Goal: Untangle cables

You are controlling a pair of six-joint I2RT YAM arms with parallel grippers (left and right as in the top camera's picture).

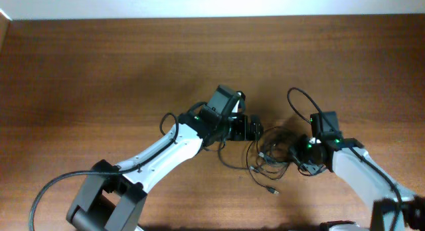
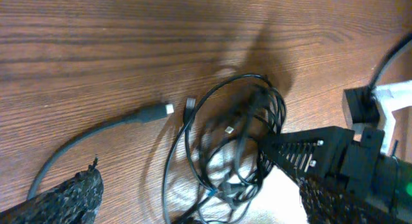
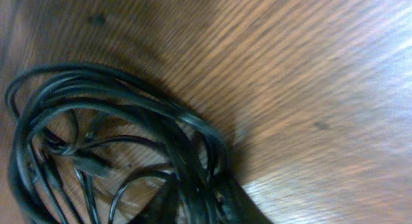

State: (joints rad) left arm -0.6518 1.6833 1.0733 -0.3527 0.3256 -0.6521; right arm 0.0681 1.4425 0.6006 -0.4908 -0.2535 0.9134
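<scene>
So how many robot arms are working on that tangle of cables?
2. The left arm reaches in from the lower left of the overhead view, the right arm from the lower right. Both meet at the cables near the middle of the table. None looks hidden.

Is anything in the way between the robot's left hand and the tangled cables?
No, nothing visible. The left gripper is open right beside the cables on the table. The right gripper meets the bundle from the other side, not between them.
</scene>
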